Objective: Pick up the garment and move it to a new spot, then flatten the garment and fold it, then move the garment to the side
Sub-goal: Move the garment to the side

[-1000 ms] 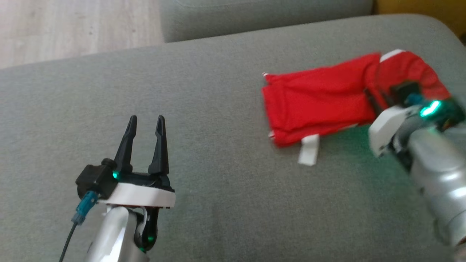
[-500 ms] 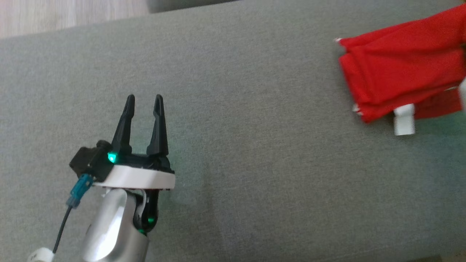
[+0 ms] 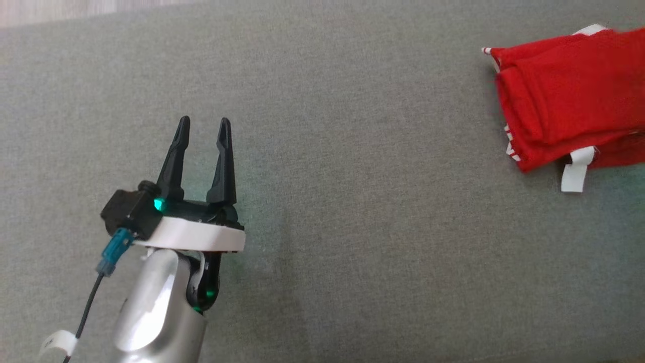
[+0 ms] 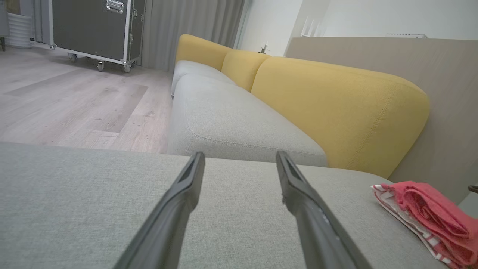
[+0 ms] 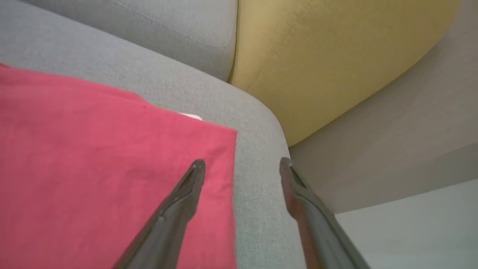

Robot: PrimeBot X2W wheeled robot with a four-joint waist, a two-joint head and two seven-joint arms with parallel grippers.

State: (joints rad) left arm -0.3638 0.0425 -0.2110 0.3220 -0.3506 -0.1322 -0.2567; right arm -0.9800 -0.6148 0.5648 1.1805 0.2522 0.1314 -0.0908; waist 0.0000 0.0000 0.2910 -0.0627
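Currently the folded red garment (image 3: 569, 96) lies flat at the right end of the grey sofa seat (image 3: 352, 212), by the corner next to the yellow backrest (image 5: 317, 56); judged to be its set-aside spot, so the task looks nearly done. Right tool (image 5: 242, 161) has its jaws spread wide with nothing between them, one finger over the garment's edge, the other over bare cushion; left tool (image 3: 204, 121) hovers well apart over bare seat, equally wide and empty. One container noted: a wheeled case (image 4: 93, 30) on the floor, closed, contents not visible.
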